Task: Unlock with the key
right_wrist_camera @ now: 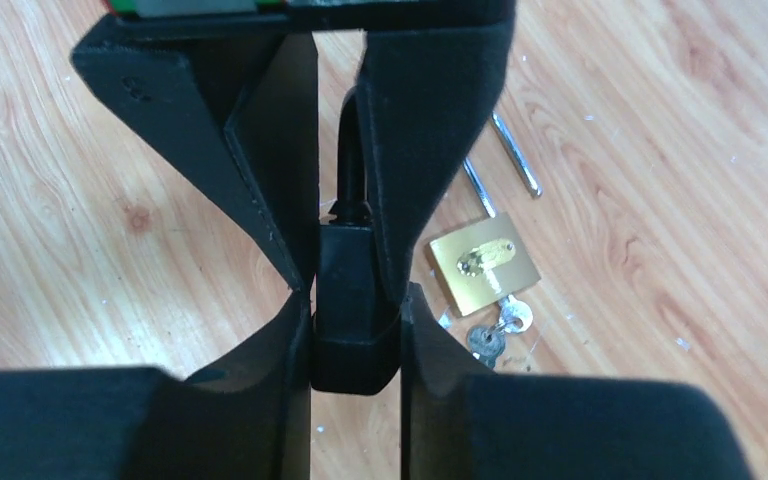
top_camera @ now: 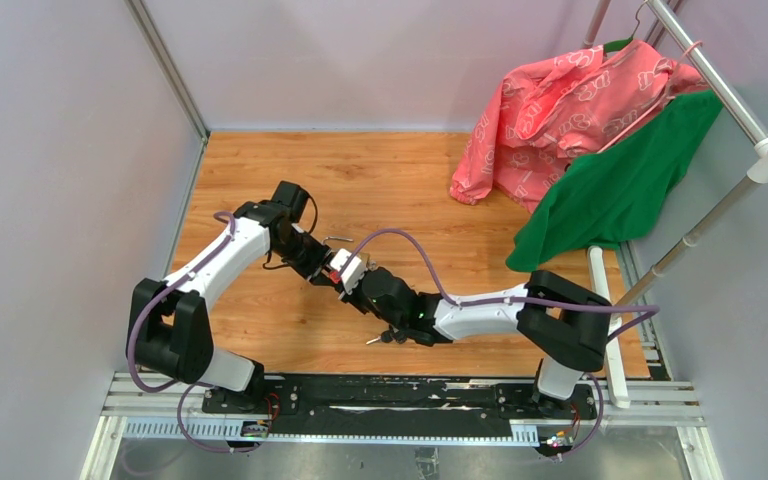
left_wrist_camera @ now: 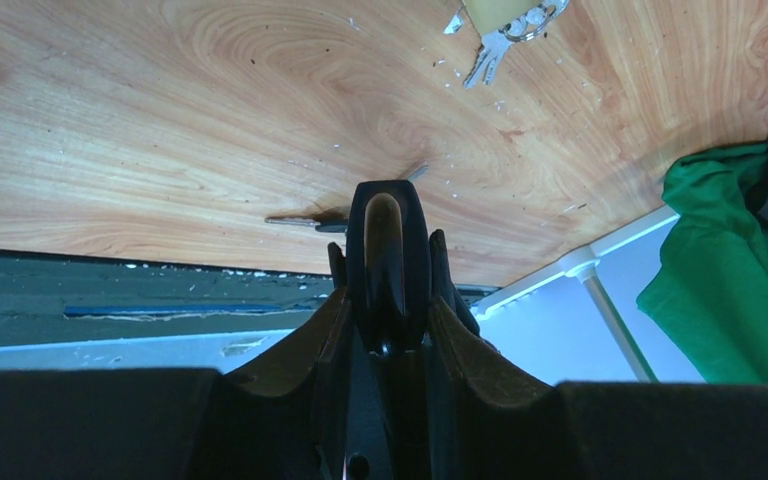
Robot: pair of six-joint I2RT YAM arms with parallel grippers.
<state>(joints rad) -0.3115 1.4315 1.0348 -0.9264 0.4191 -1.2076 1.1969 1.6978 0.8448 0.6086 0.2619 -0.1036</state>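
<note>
On the wooden bench (top_camera: 380, 180) the two arms are brought tip to tip near the middle, and a black padlock (right_wrist_camera: 348, 300) is held between them, apparently clear of the wood. The left hand (top_camera: 316, 262) is clamped on the upper part, where the thin shackle is seen running up between its fingers (right_wrist_camera: 430, 130). The right hand (top_camera: 358, 280) is closed on the boxy body from the opposite end, its pads pressed against both sides. The lock is thus gripped at both ends at once. This is judged to be a hand-over or a bracing hold, with the unlocking itself not yet begun, since no key is seen in this lock.

A brass padlock (right_wrist_camera: 482, 262) lies on the bench just beyond, with a small bunch of keys (right_wrist_camera: 495, 335) at its lower end; whether its shackle is sprung cannot be told. Two loose keys lie flat on the wood near the front edge, apart from both hands.

For the next move one hand is needed free. The lock should be left to a single firm grip, keyhole turned outward, and one loose key fetched by the other hand — pinched by its head, so that the blade can be lined up with the slot.
</note>
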